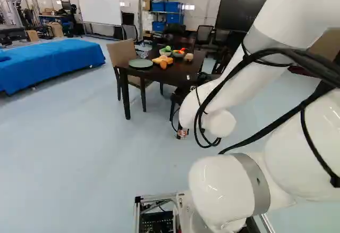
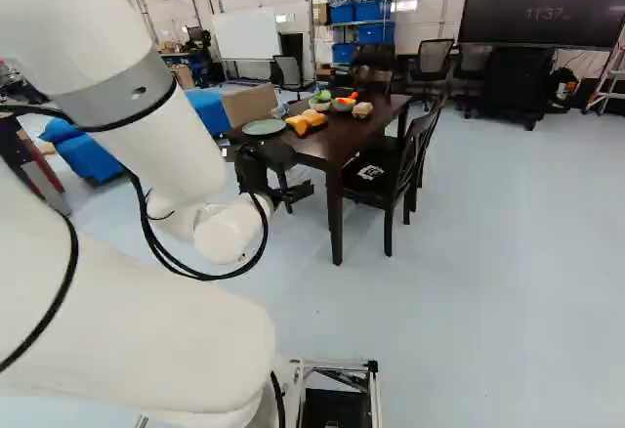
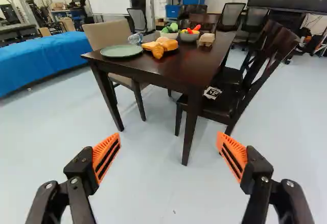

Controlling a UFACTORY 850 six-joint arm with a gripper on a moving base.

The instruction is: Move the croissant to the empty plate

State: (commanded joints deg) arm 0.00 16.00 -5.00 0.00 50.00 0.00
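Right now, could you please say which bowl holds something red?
The grey bowl, farther from the green plate; the other bowl shows only green food.

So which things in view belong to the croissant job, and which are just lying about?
For the job:
- front golden piece, apparently the croissant
- empty green plate
- table
- open gripper

Just about:
- other bread
- two bowls of colored items
- brown item
- clear crumpled item

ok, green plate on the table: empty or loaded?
Empty: in the wrist view the green plate shows a bare top, with the yellow food beside it.
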